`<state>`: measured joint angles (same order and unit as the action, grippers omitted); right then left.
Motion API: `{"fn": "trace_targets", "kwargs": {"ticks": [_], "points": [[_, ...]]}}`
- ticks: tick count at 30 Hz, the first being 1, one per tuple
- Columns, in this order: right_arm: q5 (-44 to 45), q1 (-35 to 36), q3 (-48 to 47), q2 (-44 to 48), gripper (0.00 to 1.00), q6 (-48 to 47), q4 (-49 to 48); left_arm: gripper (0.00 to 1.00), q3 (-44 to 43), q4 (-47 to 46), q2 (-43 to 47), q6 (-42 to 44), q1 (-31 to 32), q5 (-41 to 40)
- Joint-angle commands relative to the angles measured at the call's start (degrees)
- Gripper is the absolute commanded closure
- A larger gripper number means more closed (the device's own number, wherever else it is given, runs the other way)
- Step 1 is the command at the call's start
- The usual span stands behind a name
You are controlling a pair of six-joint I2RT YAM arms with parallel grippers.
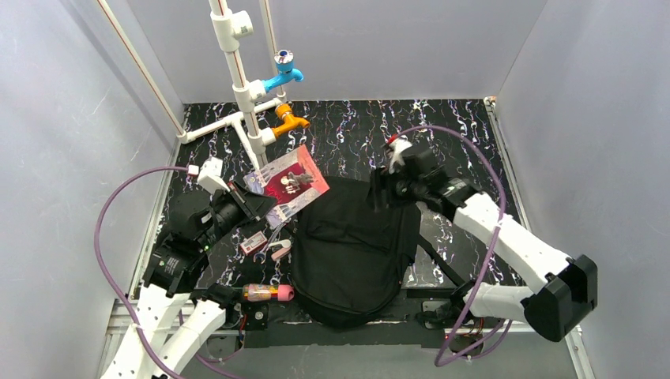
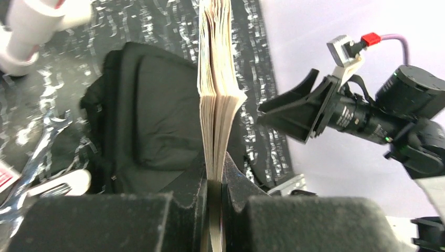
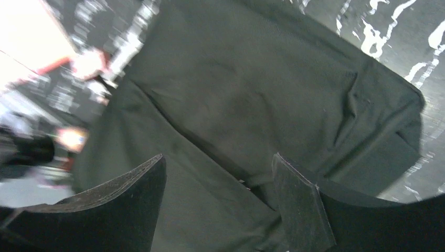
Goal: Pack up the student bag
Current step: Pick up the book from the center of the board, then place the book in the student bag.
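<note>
Left gripper pinches book; right gripper seemingly spread above backpack.

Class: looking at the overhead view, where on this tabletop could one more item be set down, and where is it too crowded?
Free: the far strip between the pipe stand and the right gripper, and the tabletop right of it. Crowded: left of the student bag, where the book in the left gripper, the wrench, a small box and a small pink-and-white item cluster.
</note>
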<state>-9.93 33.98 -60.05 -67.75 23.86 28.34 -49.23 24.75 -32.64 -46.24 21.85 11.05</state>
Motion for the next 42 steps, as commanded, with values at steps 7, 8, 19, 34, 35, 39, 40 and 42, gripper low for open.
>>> {"fn": "trace_targets", "kwargs": {"ticks": [7,8,19,34,35,39,40,42], "points": [[32.4,29.0,-4.3,-16.0,0.16,-16.6,2.5,1.0,-5.6,15.0,2.7,7.9,0.0,-8.6],[32.6,29.5,-4.4,-17.6,0.17,-16.7,0.9,1.0,-5.9,15.5,2.8,8.0,0.0,-8.8],[54.0,21.4,0.3,-26.3,0.31,-0.1,-7.9,1.0,-4.7,15.2,1.3,6.7,0.0,-5.5],[40.6,14.1,-3.1,-14.5,0.21,-12.2,-5.5,1.0,-4.9,14.2,-1.4,7.8,0.1,-2.7],[41.8,15.7,-4.1,-13.9,0.17,-11.2,-3.7,1.0,-5.3,15.0,-1.4,8.3,0.0,-3.7],[47.9,26.1,-7.7,-13.7,0.11,-7.4,-0.6,1.0,-7.3,17.5,-0.6,10.0,0.1,-8.1],[48.4,28.5,-8.7,-14.4,0.1,-6.9,-0.5,1.0,-7.8,18.1,-0.3,10.5,0.0,-9.1],[48.6,33.3,-10.5,-17.1,0.1,-6.8,-1.1,1.0,-8.8,19.6,0.3,11.3,0.1,-11.9]]}}
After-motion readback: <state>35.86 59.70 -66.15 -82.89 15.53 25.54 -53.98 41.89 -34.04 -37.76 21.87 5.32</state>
